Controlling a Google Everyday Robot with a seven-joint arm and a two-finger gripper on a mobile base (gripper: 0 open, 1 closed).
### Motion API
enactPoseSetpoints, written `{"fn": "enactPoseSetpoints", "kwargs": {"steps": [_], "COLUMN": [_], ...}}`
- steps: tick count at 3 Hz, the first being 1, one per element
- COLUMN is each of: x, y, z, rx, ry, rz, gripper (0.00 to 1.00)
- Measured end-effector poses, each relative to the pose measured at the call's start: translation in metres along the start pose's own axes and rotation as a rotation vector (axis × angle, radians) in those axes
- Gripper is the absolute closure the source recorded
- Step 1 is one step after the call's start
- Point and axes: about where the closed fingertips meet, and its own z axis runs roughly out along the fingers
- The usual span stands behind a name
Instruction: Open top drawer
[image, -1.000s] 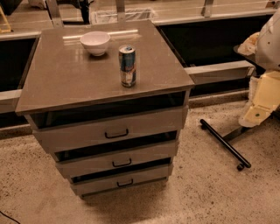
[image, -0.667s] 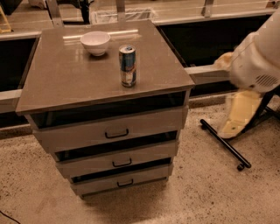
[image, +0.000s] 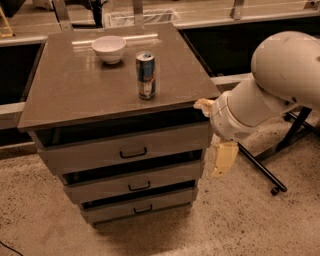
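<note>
The pincer (image: 223, 158) hangs pointing down at the right-hand front corner of the bench (image: 65, 95), just beside the right end of the top drawer (image: 90, 157). It is fully open, and nothing can be seen in its hold. Above it, the thick white arm (image: 265, 95) reaches in from the right edge of the view, its wrist level with the bench top.

The top drawer sits directly under the bench top, the uppermost and widest of three stacked fronts. Its long axis runs left to right across the view, rising slightly toward the right. Its flat front faces the camera, with the black loop handle (image: 133, 153) at the centre. A dark gap shows between its upper edge and the bench top.

On the bench stand a white bowl (image: 108, 48) near the back and an upright drinks can (image: 145, 75) in front of it, well apart from the pincer. A black stand leg (image: 260, 170) lies on the speckled floor behind the arm.

Compared with 0.7 s ago, the arm has swung left and the pincer has come much closer to the drawer's right end. The drawers, bowl and can have not moved.
</note>
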Motion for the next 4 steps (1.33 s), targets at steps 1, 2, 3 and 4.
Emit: {"fn": "enactPoseSetpoints", "kwargs": {"steps": [1, 2, 3, 4], "x": [-0.004, -0.008, -0.026, -0.037], "y": [0.006, 0.012, 0.002, -0.02], "z": [0.008, 0.053, 0.097, 0.132], "rx": [0.013, 0.042, 0.092, 0.116], "ry": [-0.04, -0.095, -0.109, -0.088], "rz": [0.0, 0.007, -0.035, -0.071], "gripper": [0.0, 0.0, 0.0, 0.0]}}
